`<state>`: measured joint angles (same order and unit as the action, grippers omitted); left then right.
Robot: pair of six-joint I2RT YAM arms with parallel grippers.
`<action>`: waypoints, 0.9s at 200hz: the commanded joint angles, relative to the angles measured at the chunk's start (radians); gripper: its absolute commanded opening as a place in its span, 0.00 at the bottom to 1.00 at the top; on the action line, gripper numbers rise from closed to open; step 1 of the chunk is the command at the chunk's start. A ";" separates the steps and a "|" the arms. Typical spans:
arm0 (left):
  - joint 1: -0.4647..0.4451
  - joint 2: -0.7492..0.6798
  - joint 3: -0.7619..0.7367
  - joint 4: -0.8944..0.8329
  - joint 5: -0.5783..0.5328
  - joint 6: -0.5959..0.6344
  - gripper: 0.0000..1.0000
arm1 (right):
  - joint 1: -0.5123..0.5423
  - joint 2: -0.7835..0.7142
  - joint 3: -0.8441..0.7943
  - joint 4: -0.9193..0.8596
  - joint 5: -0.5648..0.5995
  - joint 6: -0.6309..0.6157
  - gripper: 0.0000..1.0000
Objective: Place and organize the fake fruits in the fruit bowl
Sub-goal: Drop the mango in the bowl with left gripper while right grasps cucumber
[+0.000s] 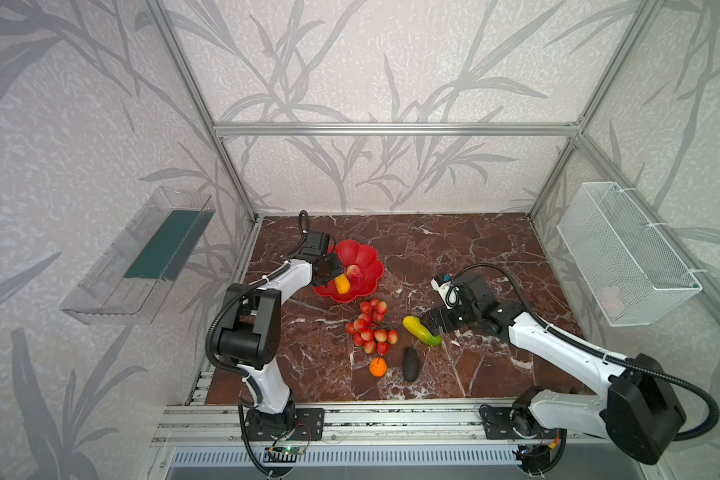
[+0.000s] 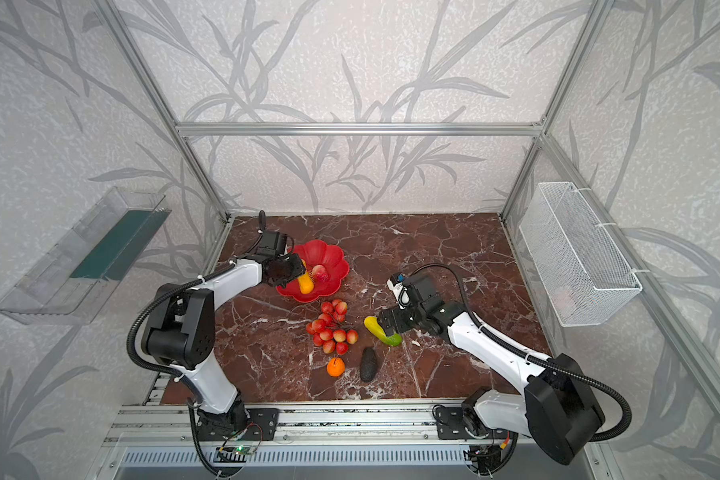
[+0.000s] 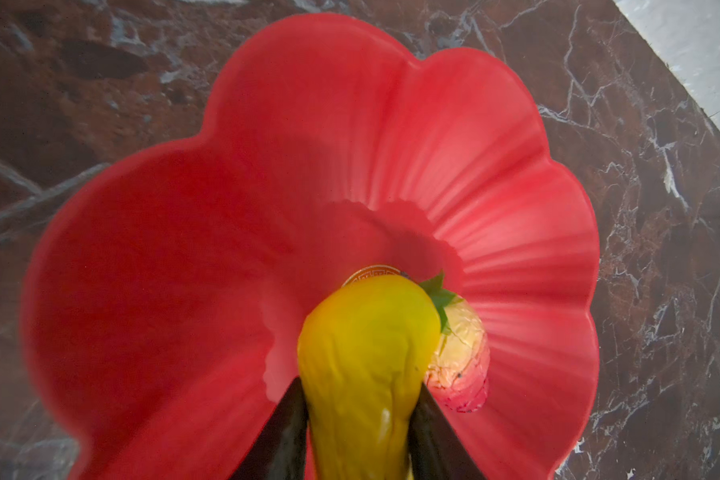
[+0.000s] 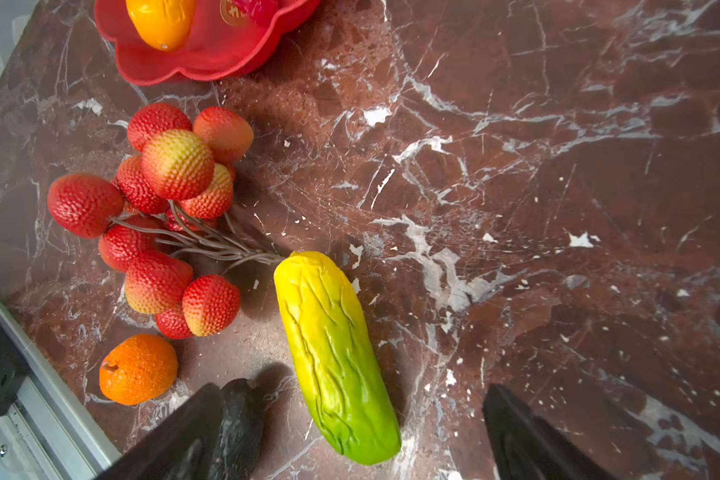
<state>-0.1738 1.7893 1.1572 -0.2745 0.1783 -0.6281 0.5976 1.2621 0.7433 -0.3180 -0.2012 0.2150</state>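
Fixed to the left wall is a clear plastic tray [image 1: 138, 257] with a dark green strip inside. Next comes the left pincer [image 3: 358, 419], reaching over the near-left edge of the red fruit bowl [image 1: 368, 259]; its two dark fingers [image 3: 285, 432] sit close on either side of the yellow-orange elongated fruit [image 3: 366, 353], whose far end lies down in the bowl over the gold emblem [image 3: 371, 272]. Whether they press the fruit or have just let go I cannot tell. Touching that fruit inside the bowl is the pink-red strawberry-like fruit [image 1: 354, 272] with its green leaf. The bowl stands on the brown marble table [image 1: 454, 249], toward its back left. Just in front of the bowl, on the table, lies the red cluster of bumpy berries [image 1: 371, 328] on thin stems, and nearer the front edge the small orange [image 1: 378, 367] with the dark avocado [image 1: 410, 364] just beside it. To the right of the cluster lies the yellow-green elongated fruit [image 4: 335, 357], flat on the table. The right pincer [image 4: 350, 436] is spread wide around its green end, one finger on each side, neither touching it in the wrist view. On the right wall hangs a white wire basket [image 1: 624, 253].
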 commanded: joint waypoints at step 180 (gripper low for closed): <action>0.030 -0.905 -0.345 0.008 -0.206 0.126 0.78 | 0.119 0.267 0.039 0.081 0.101 0.032 0.62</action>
<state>-0.1528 1.0122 0.9318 -0.2104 0.0826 -0.5316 0.7109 1.5105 0.7517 -0.2714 -0.1284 0.2237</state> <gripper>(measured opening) 0.774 0.652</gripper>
